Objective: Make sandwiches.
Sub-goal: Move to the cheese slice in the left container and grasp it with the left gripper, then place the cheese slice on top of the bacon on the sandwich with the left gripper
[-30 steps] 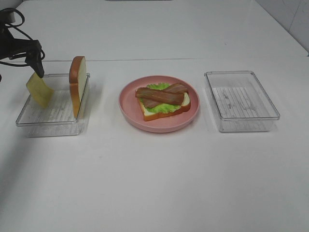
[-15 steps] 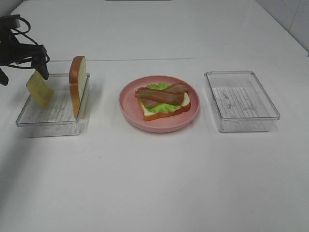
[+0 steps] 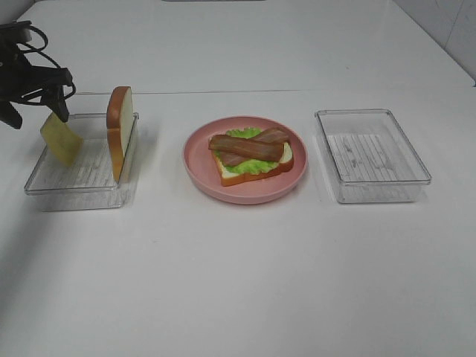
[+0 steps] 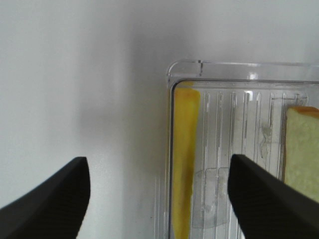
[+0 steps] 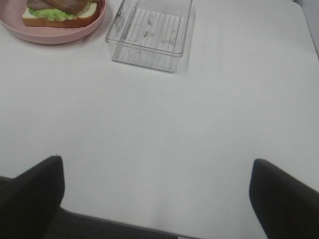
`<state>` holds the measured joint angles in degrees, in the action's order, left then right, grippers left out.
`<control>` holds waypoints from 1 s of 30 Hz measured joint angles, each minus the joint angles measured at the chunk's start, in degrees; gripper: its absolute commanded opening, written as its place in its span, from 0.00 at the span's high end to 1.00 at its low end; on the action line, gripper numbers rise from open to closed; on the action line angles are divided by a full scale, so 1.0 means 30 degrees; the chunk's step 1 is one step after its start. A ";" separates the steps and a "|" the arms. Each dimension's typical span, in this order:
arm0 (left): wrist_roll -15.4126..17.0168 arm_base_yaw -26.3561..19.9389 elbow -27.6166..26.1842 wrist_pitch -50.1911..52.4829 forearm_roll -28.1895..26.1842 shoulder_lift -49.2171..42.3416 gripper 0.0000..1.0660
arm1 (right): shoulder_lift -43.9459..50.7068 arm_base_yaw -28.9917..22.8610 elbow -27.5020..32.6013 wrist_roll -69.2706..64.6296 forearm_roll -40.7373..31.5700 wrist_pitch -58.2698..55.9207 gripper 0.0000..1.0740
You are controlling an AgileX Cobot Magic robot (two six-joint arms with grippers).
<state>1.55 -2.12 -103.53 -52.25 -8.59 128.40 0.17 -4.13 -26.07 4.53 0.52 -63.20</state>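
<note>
Looking down from the high camera, I see the left gripper hanging over the far left corner of the clear plastic tray on the left. Its black fingers are spread above the thin yellow cheese square, which leans on edge against the tray's left wall. A white toy bread slice with orange-brown crust stands upright against that tray's right wall. At the middle of the white table the round pink plate carries a half-built sandwich: a bottom bread slice, a ruffled green lettuce leaf and two brown bacon strips crossed on top. Another clear plastic tray sits to the right

From the left wrist camera the jaws stand wide apart, straddling the tray wall and the cheese square. They touch neither as far as I can tell, so the grip is released and empty

From the right wrist camera the right gripper hovers over bare table on the near side of the right tray, fingers splayed and holding nothing

By my reckoning three layers are down, and the cheese and the top slice are left to add. Picking up the cheese looks like the step in hand
</note>
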 measured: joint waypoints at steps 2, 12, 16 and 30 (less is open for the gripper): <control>0.0000 0.0000 0.0000 0.0000 -0.0076 0.0095 0.48 | 0.0000 0.0000 0.0000 0.0000 0.0000 0.0000 0.09; 0.0000 0.0000 0.0000 0.0363 -0.0955 0.0401 0.96 | 0.0000 0.0000 0.0000 0.0000 0.0000 0.0000 0.09; 0.0000 0.0019 0.0000 0.0382 -0.0993 0.0401 1.00 | 0.0000 0.0000 0.0000 0.0000 0.0000 0.0000 0.09; 0.0859 0.0057 0.0019 0.0497 -0.1146 -0.0095 1.00 | 0.0000 0.0000 0.0000 0.0000 0.0000 0.0000 0.09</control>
<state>4.13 -1.95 -103.48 -50.76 -12.03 128.11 0.17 -4.13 -26.07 4.53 0.52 -63.20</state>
